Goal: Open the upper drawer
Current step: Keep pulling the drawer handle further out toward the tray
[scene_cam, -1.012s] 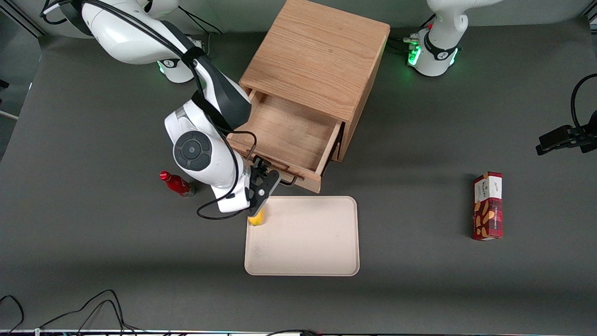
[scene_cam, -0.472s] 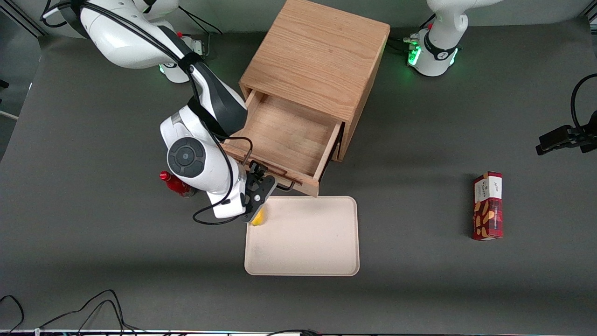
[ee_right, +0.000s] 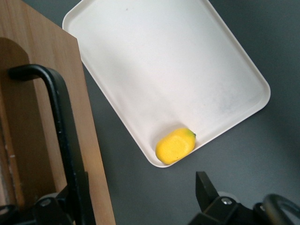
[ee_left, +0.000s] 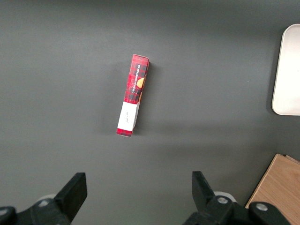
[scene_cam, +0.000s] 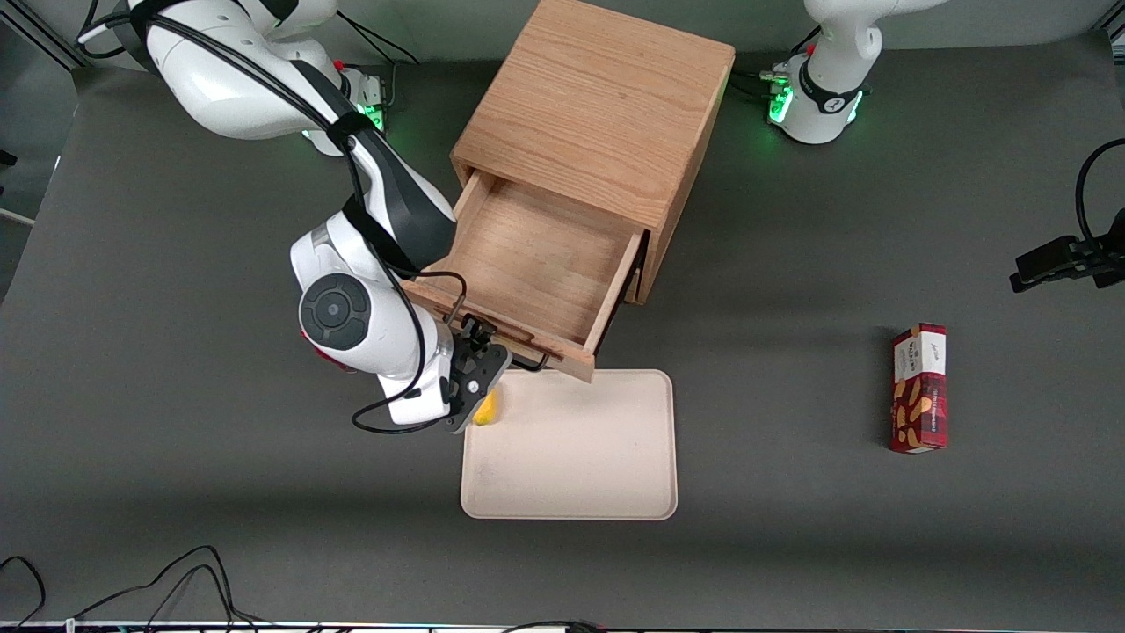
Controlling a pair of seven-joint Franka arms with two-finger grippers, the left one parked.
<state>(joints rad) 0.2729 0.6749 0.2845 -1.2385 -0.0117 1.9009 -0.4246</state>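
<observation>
Front view showing upper drawer standing pulled well out of wooden cabinet, front panel nearer the camera than the cabinet body. Hand sitting at the drawer front, fingers wide open, the black wire handle alongside the left finger in the right wrist view. Cream tray lying on grey table just in front of the drawer. Yellow fruit resting in the tray corner nearest the hand. Red box lying toward the parked arm's end.
</observation>
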